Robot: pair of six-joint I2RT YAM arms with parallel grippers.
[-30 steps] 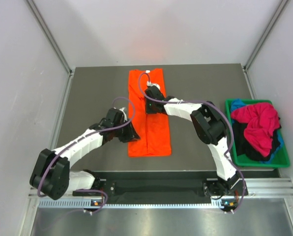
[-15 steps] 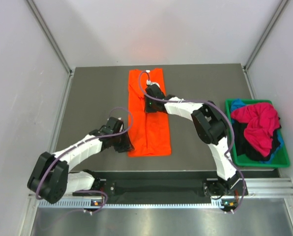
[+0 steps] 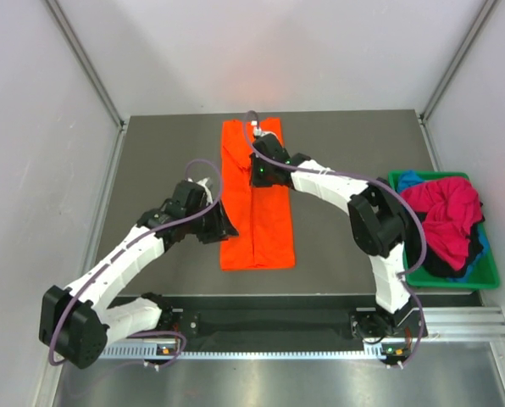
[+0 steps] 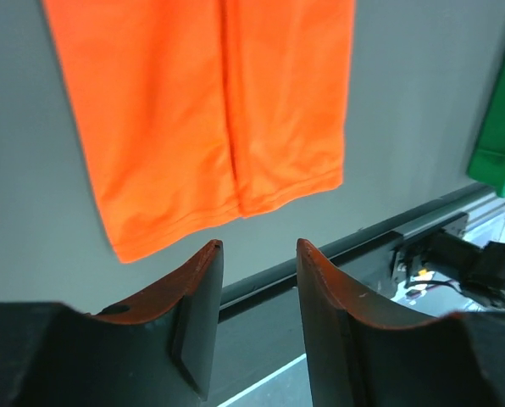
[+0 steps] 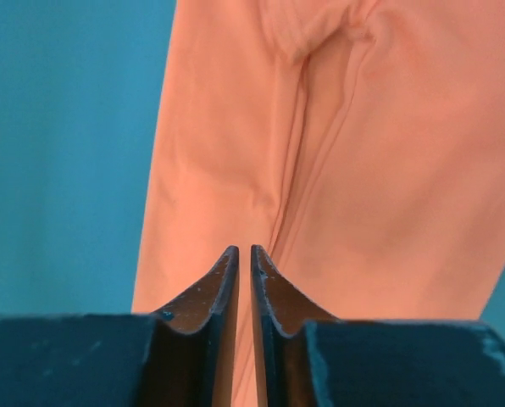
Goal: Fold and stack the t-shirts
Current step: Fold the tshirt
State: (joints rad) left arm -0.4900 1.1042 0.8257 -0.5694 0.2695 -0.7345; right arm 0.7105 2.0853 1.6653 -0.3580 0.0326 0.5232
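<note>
The orange shirt (image 3: 257, 203), a long folded strip, lies mid-desk (image 3: 346, 144), reaching toward the far edge. The left tool (image 4: 257, 250), half-open and empty, has risen above its left side. The right tool (image 5: 243, 250), nearly closed on nothing, has crept farther, probably resetting for the crosswise fold; its arm hides the shirt's far middle.

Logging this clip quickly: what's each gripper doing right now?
Left gripper: open, holding nothing.
Right gripper: shut above the folded vivid orange cloth t-shirt, nothing visibly pinched.
</note>
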